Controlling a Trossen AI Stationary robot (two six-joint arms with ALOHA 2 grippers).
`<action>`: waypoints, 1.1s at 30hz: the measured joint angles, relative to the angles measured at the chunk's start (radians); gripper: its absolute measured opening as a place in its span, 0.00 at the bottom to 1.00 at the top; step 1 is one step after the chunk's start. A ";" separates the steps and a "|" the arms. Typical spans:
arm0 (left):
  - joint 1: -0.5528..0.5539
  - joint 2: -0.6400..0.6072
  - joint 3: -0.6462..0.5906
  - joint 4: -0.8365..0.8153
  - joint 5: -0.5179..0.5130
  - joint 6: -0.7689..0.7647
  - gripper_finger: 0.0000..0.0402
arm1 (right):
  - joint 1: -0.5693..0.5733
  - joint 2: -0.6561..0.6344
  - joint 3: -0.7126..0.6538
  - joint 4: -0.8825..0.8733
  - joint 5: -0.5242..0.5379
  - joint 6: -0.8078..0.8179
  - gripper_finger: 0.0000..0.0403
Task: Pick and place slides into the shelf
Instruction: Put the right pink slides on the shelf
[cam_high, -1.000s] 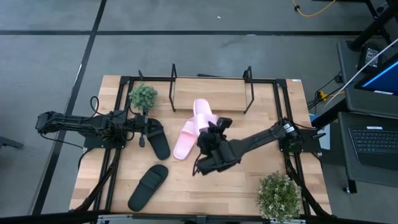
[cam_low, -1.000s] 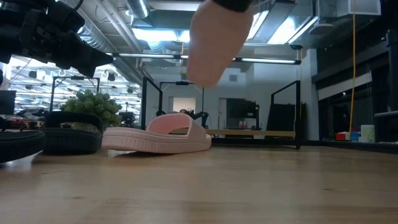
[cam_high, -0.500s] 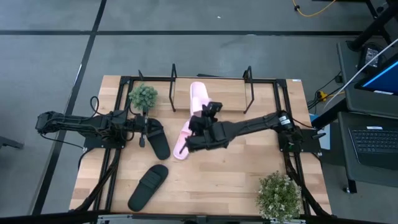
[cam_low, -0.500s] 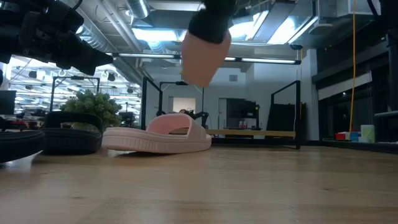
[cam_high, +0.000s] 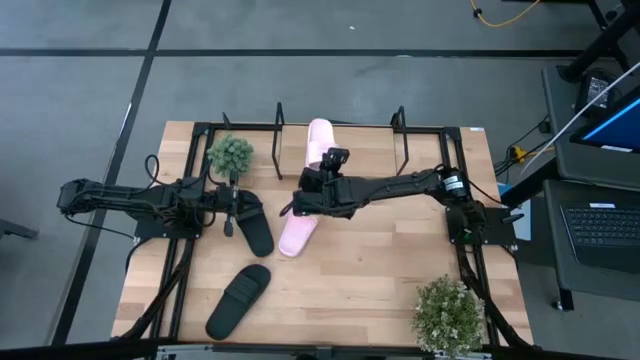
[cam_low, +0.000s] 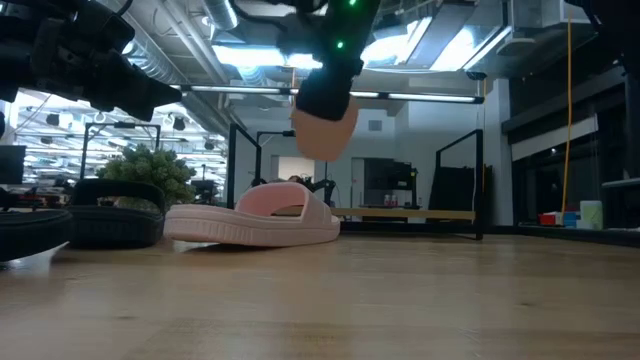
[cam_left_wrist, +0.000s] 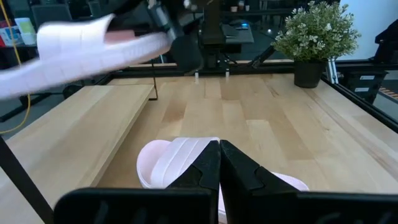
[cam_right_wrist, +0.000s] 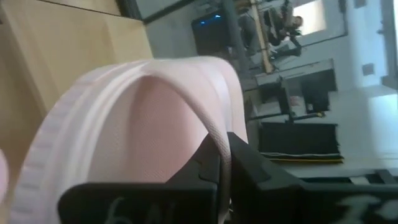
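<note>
My right gripper (cam_high: 318, 186) is shut on a pale pink slide (cam_high: 320, 148) held in the air over the shelf (cam_high: 372, 150), a wire rack with a wooden board at the table's far edge. The second pink slide (cam_high: 297, 234) lies sole down on the table, just nearer than the held one. Two black slides lie on the table's left half, one (cam_high: 254, 226) beside my left gripper (cam_high: 229, 216) and one (cam_high: 238, 300) nearer. My left gripper is shut, and I see nothing between its fingers (cam_left_wrist: 219, 163). My right gripper pinches the pink slide's strap (cam_right_wrist: 219, 127) near one side, with one finger (cam_right_wrist: 200, 169) under the strap's arch and the other (cam_right_wrist: 250, 169) outside it. The fingers reach in from the table's right. The slide (cam_low: 324, 128) is lifted clear, above the shelf's board.
A small potted plant (cam_high: 230, 153) stands left of the shelf, and a larger one (cam_high: 448, 314) stands at the near right corner. The shelf's upright wires (cam_high: 279, 140) (cam_high: 402, 142) flank the held slide. Bare tabletop (cam_high: 380, 270) lies near the middle.
My right gripper has carried the pink slide from above the table's middle toward the far edge and somewhat left. The slide has turned from slanting to lying far to near. It now reaches over the shelf's board. My left arm has kept still.
</note>
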 joint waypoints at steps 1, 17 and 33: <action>0.000 0.000 0.000 0.000 0.000 0.000 0.00 | -0.006 0.000 -0.010 0.039 -0.012 -0.029 0.03; 0.000 0.000 0.000 0.000 0.000 0.001 0.00 | -0.113 0.000 -0.158 0.500 -0.152 -0.326 0.03; 0.000 0.000 0.000 0.000 0.000 0.002 0.00 | -0.164 0.000 -0.164 0.638 -0.285 -0.401 0.03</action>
